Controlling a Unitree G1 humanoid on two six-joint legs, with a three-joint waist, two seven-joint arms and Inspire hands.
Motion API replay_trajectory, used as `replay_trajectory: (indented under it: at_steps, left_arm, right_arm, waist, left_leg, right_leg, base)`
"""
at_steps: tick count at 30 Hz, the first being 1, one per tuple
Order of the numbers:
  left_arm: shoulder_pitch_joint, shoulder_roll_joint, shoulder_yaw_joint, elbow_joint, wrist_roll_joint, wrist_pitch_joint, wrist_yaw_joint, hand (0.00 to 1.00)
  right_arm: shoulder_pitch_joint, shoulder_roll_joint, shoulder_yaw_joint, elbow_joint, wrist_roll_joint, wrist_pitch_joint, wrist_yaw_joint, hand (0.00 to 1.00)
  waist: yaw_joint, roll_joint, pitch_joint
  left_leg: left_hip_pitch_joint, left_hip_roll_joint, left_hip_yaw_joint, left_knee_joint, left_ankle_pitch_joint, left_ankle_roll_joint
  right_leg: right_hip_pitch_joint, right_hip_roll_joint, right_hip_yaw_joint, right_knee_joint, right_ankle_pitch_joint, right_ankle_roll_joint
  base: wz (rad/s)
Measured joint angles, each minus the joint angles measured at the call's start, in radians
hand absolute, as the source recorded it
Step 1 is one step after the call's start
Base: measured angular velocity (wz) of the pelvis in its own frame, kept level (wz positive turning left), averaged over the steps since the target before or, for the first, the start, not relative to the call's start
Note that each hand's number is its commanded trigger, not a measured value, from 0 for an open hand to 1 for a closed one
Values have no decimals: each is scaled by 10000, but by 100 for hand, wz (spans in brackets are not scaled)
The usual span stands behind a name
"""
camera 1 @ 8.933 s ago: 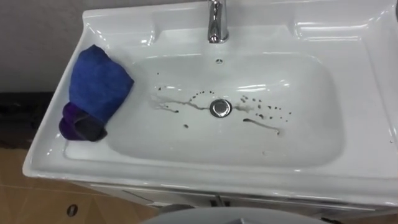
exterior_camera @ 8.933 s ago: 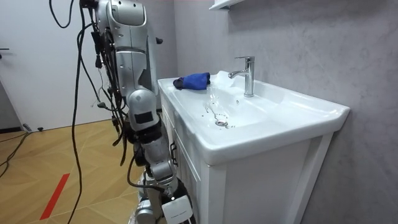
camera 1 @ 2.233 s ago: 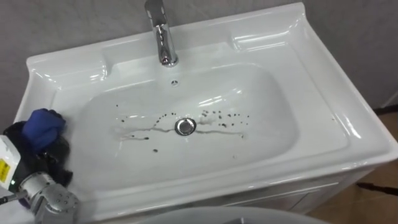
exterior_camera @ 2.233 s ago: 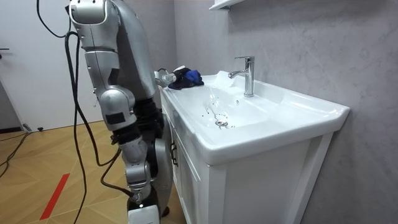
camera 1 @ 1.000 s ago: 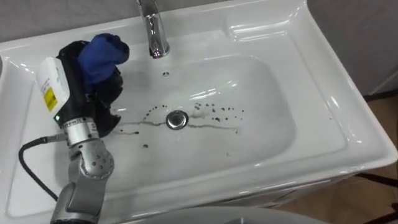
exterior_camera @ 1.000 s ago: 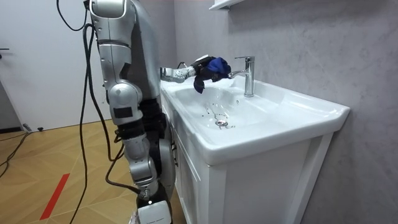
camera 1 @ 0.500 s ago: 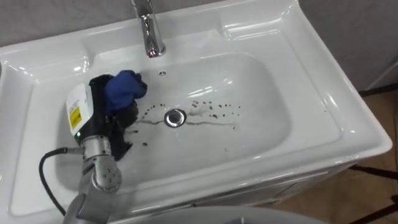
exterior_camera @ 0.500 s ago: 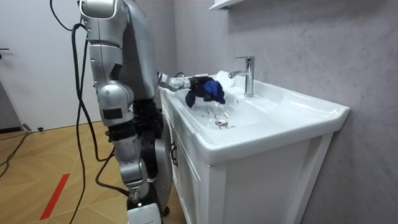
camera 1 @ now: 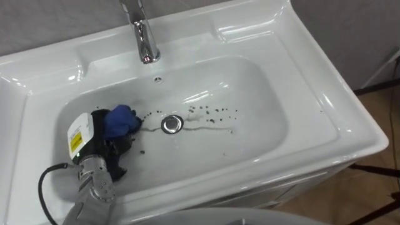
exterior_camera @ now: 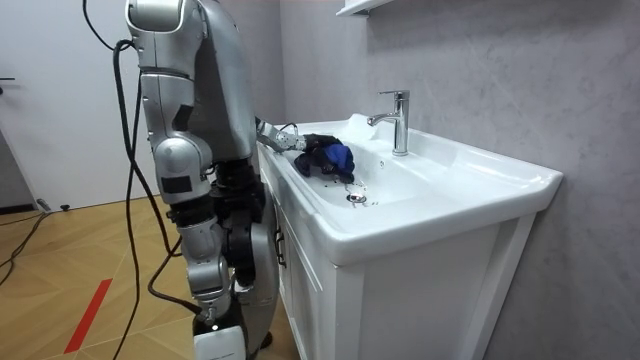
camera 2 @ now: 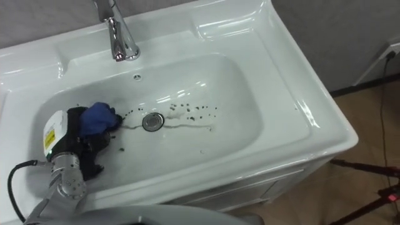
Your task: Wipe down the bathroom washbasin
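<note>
The white basin (camera 1: 325, 109) has dark specks and streaks (camera 1: 212, 113) around its drain (camera 1: 171, 124). My left hand (camera 1: 102, 142) is down inside the bowl, left of the drain, shut on a bunched blue cloth (camera 1: 120, 120). The cloth rests against the bowl's floor just beside the streaks. In the right eye view the same hand (camera 2: 76, 142) and cloth (camera 2: 98, 119) lie left of the drain (camera 2: 152, 121). In the room view I stand at the cabinet's left end, and the left hand (exterior_camera: 300, 142) reaches over the rim with the cloth (exterior_camera: 335, 157). My right hand (exterior_camera: 214, 335) hangs low at my side.
A chrome faucet (camera 1: 142, 37) stands at the back of the basin, above the drain. Wide flat rims run round the bowl. The white vanity cabinet (exterior_camera: 420, 290) stands against a grey wall. Wooden floor lies to the room view's left.
My left hand has come down with the cloth from beside the faucet into the bowl, left of the drain. The head camera has shifted a little.
</note>
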Motion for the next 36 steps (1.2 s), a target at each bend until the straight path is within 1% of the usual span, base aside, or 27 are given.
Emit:
replay_trajectory:
  at_steps: [2, 3, 6, 7, 9, 12, 16, 18, 19, 22, 25, 28, 30, 32, 33, 34, 36]
  left_arm:
    - [-52, 10, 118, 129, 0, 79, -67, 100]
    - [-102, 14, 172, 162, 0, 188, -78, 100]
    - [-224, 11, 203, 318, 127, 343, -108, 100]
    - [-248, 9, 195, 328, 190, 375, -109, 100]
    - [-259, 6, 194, 403, 385, 420, -110, 100]
    - [-260, -29, 193, 522, 394, 442, -177, 100]
    - [-296, -57, 228, 522, 378, 652, -479, 100]
    - [-459, -75, 281, 630, 327, 730, -704, 100]
    - [-528, -85, 280, 713, 317, 744, -735, 100]
    - [-923, -103, 303, 1056, -91, 786, -1076, 100]
    - [-1243, -147, 366, 1344, -602, 850, -1455, 100]
    - [-1436, -154, 456, 1546, -836, 952, -1912, 100]
    - [-1629, -195, 512, 1578, -1168, 1203, -2295, 100]
    - [-1841, -212, 473, 1715, -1529, 1311, -2545, 100]
    - [-1893, -209, 470, 1722, -1906, 1339, -2696, 100]
    - [-1925, -213, 459, 1724, -2068, 1376, -2779, 100]
    - [-2143, -226, 397, 1714, -2397, 1554, -3185, 100]
  right_arm:
    - [18, 2, -57, -116, -84, 72, 36, 0]
    - [24, 2, -59, -225, -170, 160, 58, 0]
    - [32, 3, -60, -363, -338, 415, 156, 0]
    - [30, 3, -59, -366, -359, 450, 162, 0]
    - [31, 2, -65, -367, -416, 494, 155, 0]
    - [36, 6, -67, -349, -396, 541, 124, 0]
    - [100, 78, -61, -297, -247, 594, -39, 0]
    - [157, 161, -60, -351, -245, 787, -81, 0]
    - [190, 171, -59, -371, -248, 822, -73, 0]
    - [211, 194, -63, -376, -249, 975, -66, 0]
    - [202, 170, -60, -380, -245, 1005, -82, 0]
    - [236, 174, -68, -421, -285, 1152, -105, 0]
    - [281, 256, -61, -388, -369, 1190, -147, 0]
    - [339, 334, -61, -363, -350, 1202, -176, 0]
    - [335, 368, -62, -373, -354, 1215, -181, 0]
    - [338, 379, -61, -386, -353, 1214, -187, 0]
    - [392, 424, -65, -435, -261, 1221, -234, 0]
  waist:
    - [-20, 6, 2]
    - [-35, 6, 2]
    - [-45, 8, -2]
    - [-47, 11, -3]
    - [-40, 43, -27]
    - [-42, 96, -68]
    - [-22, 133, -67]
    - [-32, 136, -65]
    - [-34, 136, -64]
    - [-37, 173, -57]
    - [-43, 291, -54]
    - [-236, 426, -63]
    - [-356, 482, -61]
    - [-433, 484, -59]
    - [-587, 482, -59]
    - [-632, 483, -59]
    - [-722, 466, -51]
  left_leg:
    - [7, 4, 39, 1, 0, 0]
    - [-12, 3, 62, 0, -1, 0]
    - [-3, 4, 110, 0, -2, 2]
    - [-3, 5, 113, 0, -2, 1]
    - [-12, 16, 146, 0, -1, 2]
    - [49, 39, 200, 6, -1, 1]
    - [169, 65, 267, -3, -1, 1]
    - [190, 67, 293, -2, -2, 0]
    - [185, 66, 294, -1, -2, -1]
    - [184, 79, 351, -15, -5, -4]
    - [166, 115, 493, -19, -6, -6]
    - [168, 123, 544, -16, -7, -7]
    - [161, 122, 543, -7, -7, -8]
    - [149, 120, 542, -3, -7, -7]
    - [127, 117, 547, 1, -7, -7]
    - [119, 114, 562, -3, -7, -7]
    - [59, 118, 668, -3, -6, -5]
  right_leg:
    - [-3, 2, 19, 39, -4, 0]
    - [-26, 1, 46, 33, -8, 0]
    - [-44, 2, 97, 35, -14, 4]
    - [-51, 6, 116, 40, -14, 4]
    - [-109, 17, 168, 76, -13, 3]
    - [-118, 34, 200, 114, 2, -11]
    - [-46, 56, 281, 205, 1, -14]
    - [-22, 57, 305, 190, -12, -27]
    - [-23, 57, 309, 183, -16, -27]
    - [-91, 74, 391, 209, -40, -24]
    - [-176, 126, 553, 239, 2, -28]
    - [-186, 127, 575, 231, 17, -30]
    - [-202, 118, 558, 244, 16, -30]
    - [-197, 113, 553, 234, 15, -30]
    - [-214, 104, 567, 231, 15, -29]
    - [-236, 103, 590, 238, 12, -25]
    - [-366, 110, 677, 290, 12, -23]
  base:
    - [-8]
    - [-5]
    - [-5]
    - [-5]
    - [-6]
    - [-5]
    - [-7]
    - [0]
    - [0]
    - [-5]
    - [-12]
    - [-3]
    - [0]
    - [2]
    - [0]
    - [-7]
    - [-13]
